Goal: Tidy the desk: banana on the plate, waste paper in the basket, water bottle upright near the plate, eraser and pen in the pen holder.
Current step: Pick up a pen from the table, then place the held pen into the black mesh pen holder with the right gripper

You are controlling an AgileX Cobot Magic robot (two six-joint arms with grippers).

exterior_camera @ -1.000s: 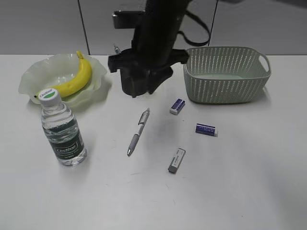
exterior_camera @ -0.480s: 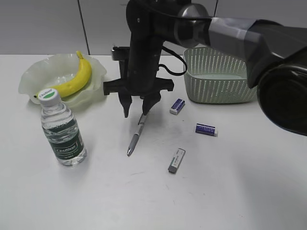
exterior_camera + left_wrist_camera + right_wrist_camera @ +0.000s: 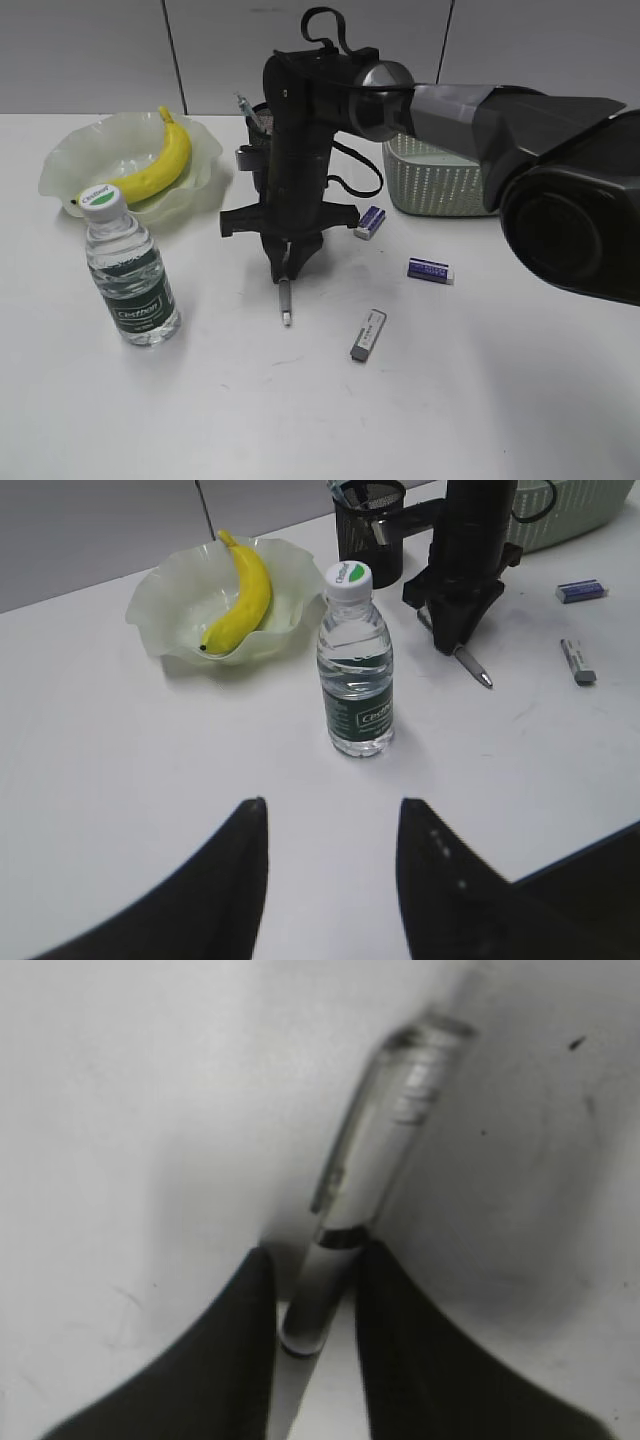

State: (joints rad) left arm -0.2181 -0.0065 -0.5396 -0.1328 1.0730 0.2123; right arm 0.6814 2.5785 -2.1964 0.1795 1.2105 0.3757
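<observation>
A grey pen (image 3: 385, 1150) lies on the white desk (image 3: 450, 400), and my right gripper (image 3: 315, 1252) is closing on its barrel. Seen from outside, that gripper (image 3: 287, 270) points straight down with the pen's lower half showing below it. The banana (image 3: 160, 160) rests in the wavy green plate (image 3: 70, 165). Beside the plate the water bottle (image 3: 130, 270) stands upright. Three erasers lie loose: a blue one (image 3: 370, 222), a purple one (image 3: 430, 270) and a grey one (image 3: 368, 335). The black mesh pen holder (image 3: 368, 525) stands behind the arm. My left gripper (image 3: 330, 810) hangs open and empty, short of the bottle. No waste paper shows.
The perforated green basket (image 3: 450, 185) sits at the back right, partly hidden by the right arm (image 3: 470, 105). That arm reaches in from the right across the middle of the desk. Bare tabletop lies along the front.
The right gripper came down over the pen and its jaws narrowed around the barrel. The pen's tip has swung a little to the right. Left gripper unchanged.
</observation>
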